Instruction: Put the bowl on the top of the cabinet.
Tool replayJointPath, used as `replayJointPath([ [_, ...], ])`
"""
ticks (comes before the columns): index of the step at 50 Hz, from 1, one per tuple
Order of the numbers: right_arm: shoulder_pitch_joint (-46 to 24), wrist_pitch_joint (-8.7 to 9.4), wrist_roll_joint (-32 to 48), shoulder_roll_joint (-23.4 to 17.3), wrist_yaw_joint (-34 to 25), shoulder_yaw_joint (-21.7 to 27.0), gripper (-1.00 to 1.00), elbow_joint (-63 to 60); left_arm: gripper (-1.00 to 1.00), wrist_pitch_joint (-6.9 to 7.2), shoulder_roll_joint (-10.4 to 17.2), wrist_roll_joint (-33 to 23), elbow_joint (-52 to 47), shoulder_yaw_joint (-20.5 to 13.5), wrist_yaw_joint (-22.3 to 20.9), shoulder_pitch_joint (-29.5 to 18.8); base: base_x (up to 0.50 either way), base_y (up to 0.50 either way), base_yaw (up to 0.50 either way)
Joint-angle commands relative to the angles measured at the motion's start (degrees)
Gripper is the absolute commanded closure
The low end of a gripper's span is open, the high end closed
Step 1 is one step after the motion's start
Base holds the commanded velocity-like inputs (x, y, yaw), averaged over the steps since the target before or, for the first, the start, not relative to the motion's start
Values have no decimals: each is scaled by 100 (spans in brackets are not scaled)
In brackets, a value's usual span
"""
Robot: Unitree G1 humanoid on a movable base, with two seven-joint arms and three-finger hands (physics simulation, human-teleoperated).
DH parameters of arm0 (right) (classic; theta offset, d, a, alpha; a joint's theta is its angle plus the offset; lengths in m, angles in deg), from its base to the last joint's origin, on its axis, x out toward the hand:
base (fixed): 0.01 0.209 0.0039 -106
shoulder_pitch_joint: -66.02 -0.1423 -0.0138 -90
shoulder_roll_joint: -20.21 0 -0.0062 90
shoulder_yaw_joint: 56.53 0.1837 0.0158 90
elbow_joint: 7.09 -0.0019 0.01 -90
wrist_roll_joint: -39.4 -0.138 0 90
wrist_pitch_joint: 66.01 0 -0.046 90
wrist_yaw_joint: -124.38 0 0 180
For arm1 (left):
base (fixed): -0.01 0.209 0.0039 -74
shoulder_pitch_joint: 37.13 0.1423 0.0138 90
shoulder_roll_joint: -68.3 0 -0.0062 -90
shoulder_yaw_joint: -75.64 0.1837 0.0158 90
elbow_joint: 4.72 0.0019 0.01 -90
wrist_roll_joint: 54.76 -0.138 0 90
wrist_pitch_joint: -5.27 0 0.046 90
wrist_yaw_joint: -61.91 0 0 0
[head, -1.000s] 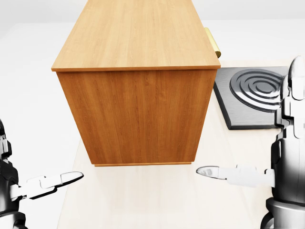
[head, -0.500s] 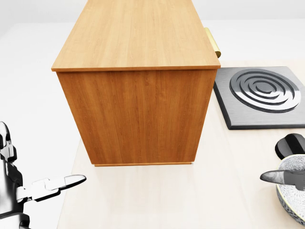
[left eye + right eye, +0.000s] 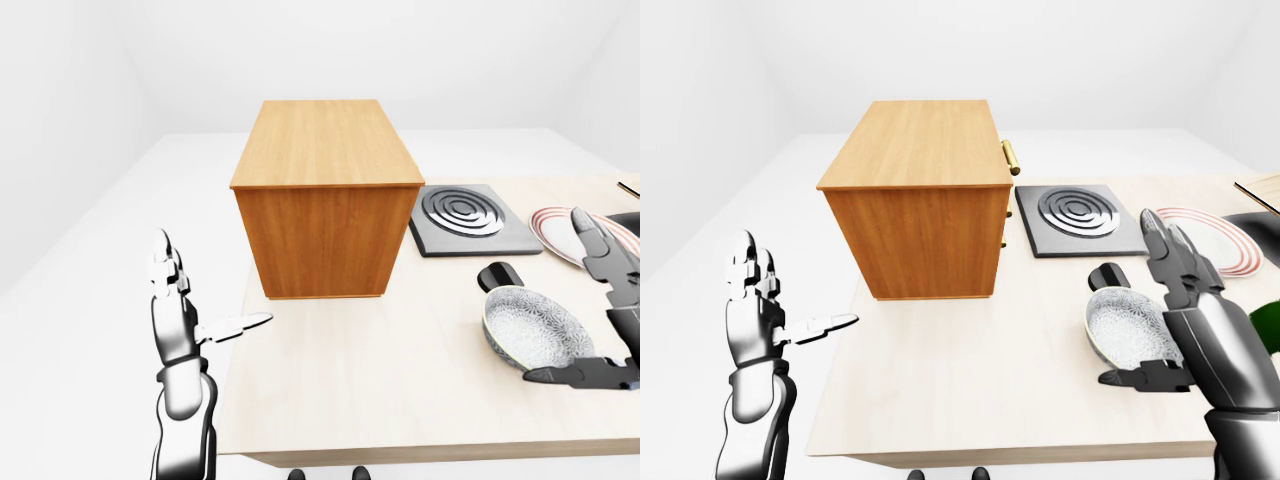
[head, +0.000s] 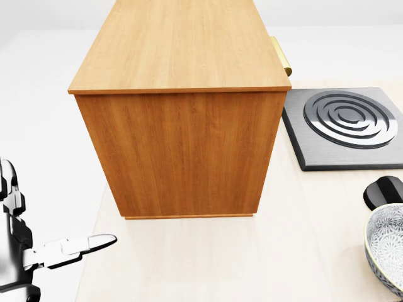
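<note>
right hand (image 3: 1175,300): low right of the right-eye view, fingers spread apart and pointing up, thumb stuck out toward view left below the bowl; nothing gripped.
bowl (image 3: 535,328): patterned white inside, dark rim, sitting on the bench at right, tilted a bit toward the camera; right hand stands just beside its right edge, thumb under its lower rim; contact cannot be told.
left hand (image 3: 172,300): off the bench's left edge, fingers up and apart, thumb pointing right toward the cabinet; holds nothing, well apart from the bowl.
bench (image 3: 380,380): pale wood top, carries everything here.
black knob (image 3: 497,275): small dark object just above the bowl's upper-left rim, touching or nearly so.
cabinet (image 3: 325,200): wooden box upright on the bench, left of centre, well apart from the bowl; top bare; brass handle (image 3: 1010,158) on its right side.
hob plate (image 3: 465,215): dark square slab with concentric rings, just right of the cabinet.
plate (image 3: 560,225): red-ringed white plate at far right, partly behind the right hand.
change vs earlier: in the head view the right-hand fingertip over the bowl's rim half a second ago is gone from frame; a second ago that arm filled the right edge. Left hand sits a little lower. Cabinet, hob plate, bowl unmoved.
</note>
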Motion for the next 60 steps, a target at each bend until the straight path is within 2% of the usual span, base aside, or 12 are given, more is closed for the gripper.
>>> replayJointPath([
  [1, 299, 0, 62, 210, 0, 429, -100, 246, -100, 0, -10, 10, -33, 32, -48, 30, 0, 0, 0],
  [20, 678, 0, 402, 530, 0, 493, -100, 1043, -100, 0, -4, 8, 11, 39, -45, 6, 0, 0, 0],
  [25, 735, 0, 661, 599, 0, 384, -100, 1375, -100, 0, 0, 17, 23, 39, -53, 8, 0, 0, 0],
  [33, 809, 0, 1119, 457, 0, 226, -100, 2225, -100, 0, -5, 4, 30, 54, -72, 18, 0, 0, 0],
  [60, 768, 0, 1861, -32, 1051, -155, -100, 3495, -100, 0, 3, -28, 22, 45, -3, -17, 0, 0, 0],
])
